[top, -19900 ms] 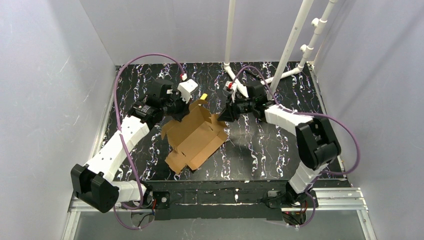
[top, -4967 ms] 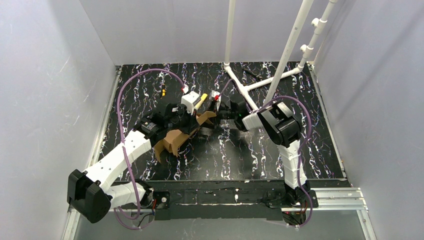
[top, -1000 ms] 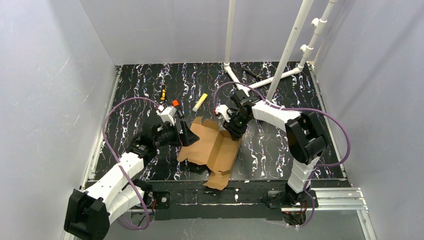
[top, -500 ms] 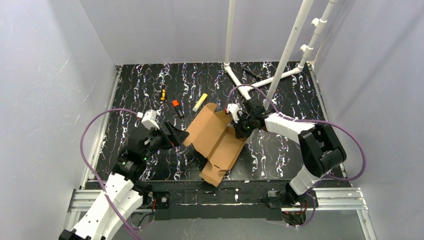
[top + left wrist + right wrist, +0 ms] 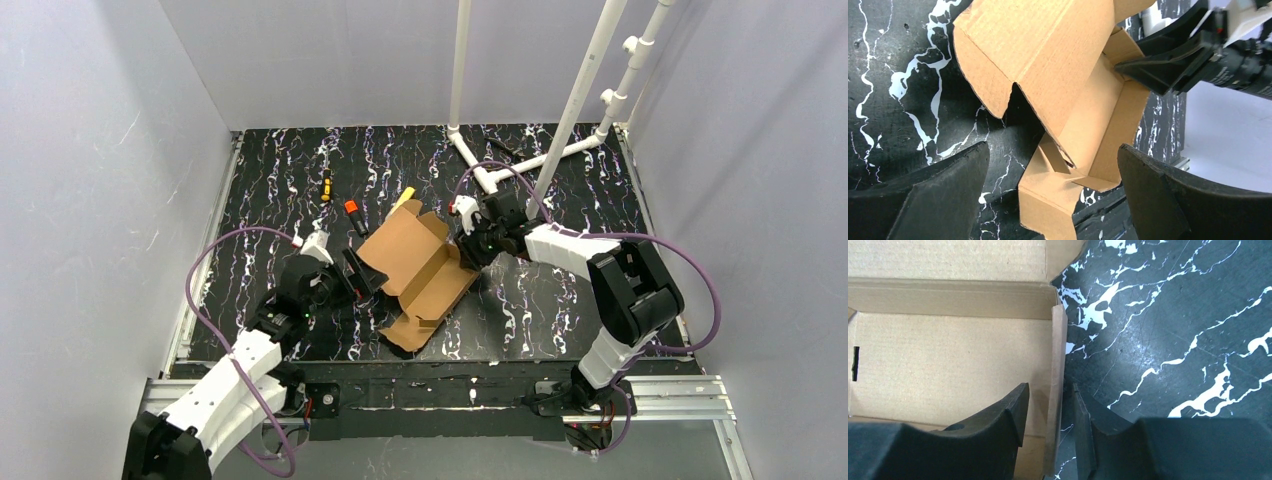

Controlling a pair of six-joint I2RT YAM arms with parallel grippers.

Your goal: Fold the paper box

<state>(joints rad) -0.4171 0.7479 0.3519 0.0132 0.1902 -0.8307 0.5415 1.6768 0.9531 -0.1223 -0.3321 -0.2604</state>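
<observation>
Half-folded brown paper box (image 5: 415, 262)

yellow item (image 5: 405, 199) mostly hidden behind paper box (image 5: 410, 262), box cropped in both wrist views

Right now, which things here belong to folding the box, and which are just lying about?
Job: box, left gripper, right gripper.
Lying about: yellow marker, orange-capped marker, small pen, pipe frame.
</observation>
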